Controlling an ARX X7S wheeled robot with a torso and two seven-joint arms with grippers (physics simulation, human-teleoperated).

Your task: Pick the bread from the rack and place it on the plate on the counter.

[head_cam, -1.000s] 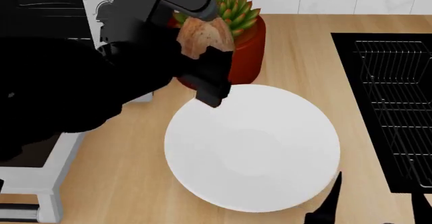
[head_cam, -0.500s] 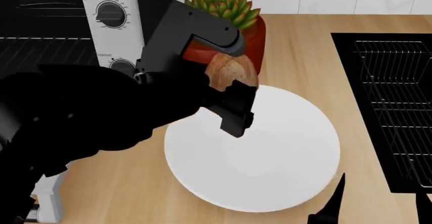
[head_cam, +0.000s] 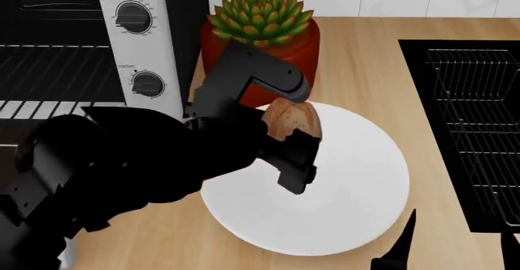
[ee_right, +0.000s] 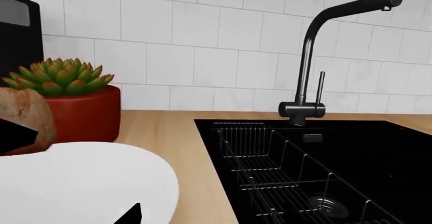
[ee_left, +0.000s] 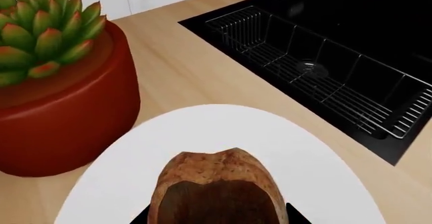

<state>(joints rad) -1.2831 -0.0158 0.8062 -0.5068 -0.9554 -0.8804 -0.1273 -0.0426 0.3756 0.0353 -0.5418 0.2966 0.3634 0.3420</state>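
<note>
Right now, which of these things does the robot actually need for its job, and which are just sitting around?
Needed: the bread, held in the left hand; the white plate beneath it; the counter.

Just there: the red pot with its succulent, the oven, the sink, the tap.

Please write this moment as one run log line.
phase: carry | left gripper: shut on bread | position: above plate, not released | right gripper: idle, state unclear
</note>
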